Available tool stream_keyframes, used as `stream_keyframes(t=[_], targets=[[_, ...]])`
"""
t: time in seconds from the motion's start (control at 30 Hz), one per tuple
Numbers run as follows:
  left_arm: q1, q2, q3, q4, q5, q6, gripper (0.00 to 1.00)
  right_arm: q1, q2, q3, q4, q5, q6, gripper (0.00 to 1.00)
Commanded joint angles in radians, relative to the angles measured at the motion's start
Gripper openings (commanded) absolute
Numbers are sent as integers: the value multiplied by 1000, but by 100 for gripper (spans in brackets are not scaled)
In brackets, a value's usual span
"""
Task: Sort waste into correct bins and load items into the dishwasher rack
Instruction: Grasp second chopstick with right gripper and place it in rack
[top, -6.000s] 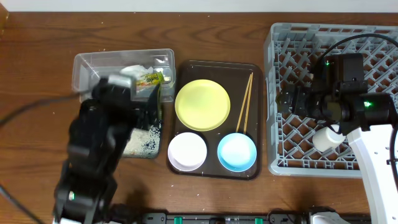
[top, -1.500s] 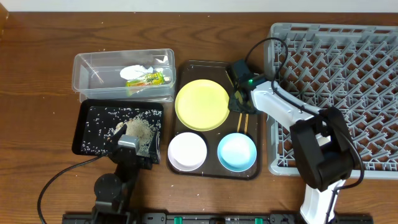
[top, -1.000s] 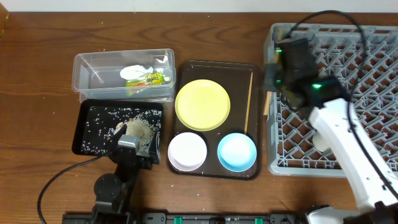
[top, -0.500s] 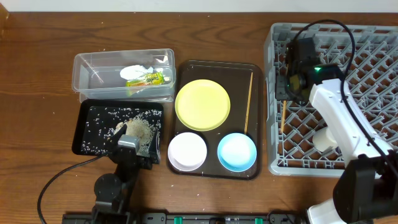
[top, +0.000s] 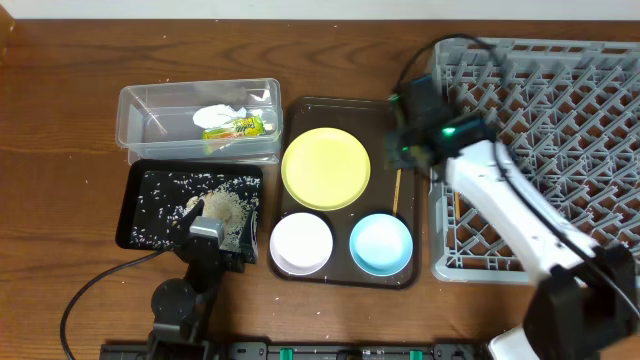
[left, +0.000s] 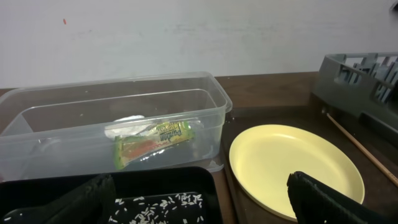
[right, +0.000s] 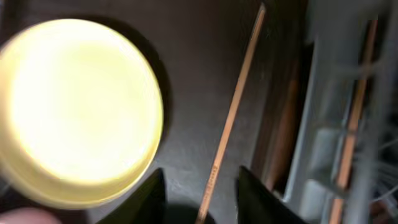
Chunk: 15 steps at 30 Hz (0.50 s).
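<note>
Right tool (right: 202, 202), partly open, hovers over one thin wooden chopstick (right: 231, 127) lying on dark-brown serving tray (right: 199, 74) beside round yellow plate (right: 74, 106). Second chopstick (right: 353, 118) lies in grey plastic rack (right: 326, 149). Left tool (left: 200, 186) gapes, empty.

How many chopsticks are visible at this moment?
2: one chopstick on the dark-brown tray beside the yellow plate; the other chopstick inside the grey rack, by its tray-side wall. None seems hidden.

Right gripper (right: 204, 200) moved off rack (top: 560, 230), back over tray (top: 300, 112), jaws apart. One chopstick (right: 358, 106) now lies in rack.
</note>
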Motion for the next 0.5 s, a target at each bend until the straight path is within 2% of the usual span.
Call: stream_keyframes(t=[0.0, 0.3, 0.47], targets=[[4, -6, -27, -14, 11, 13, 91, 19, 122, 2, 24, 134, 152, 30], [4, -6, -27, -14, 11, 13, 91, 6, 317, 2, 68, 39, 185, 22], [4, -6, -27, -14, 11, 13, 91, 4, 329, 5, 47, 22, 185, 5]])
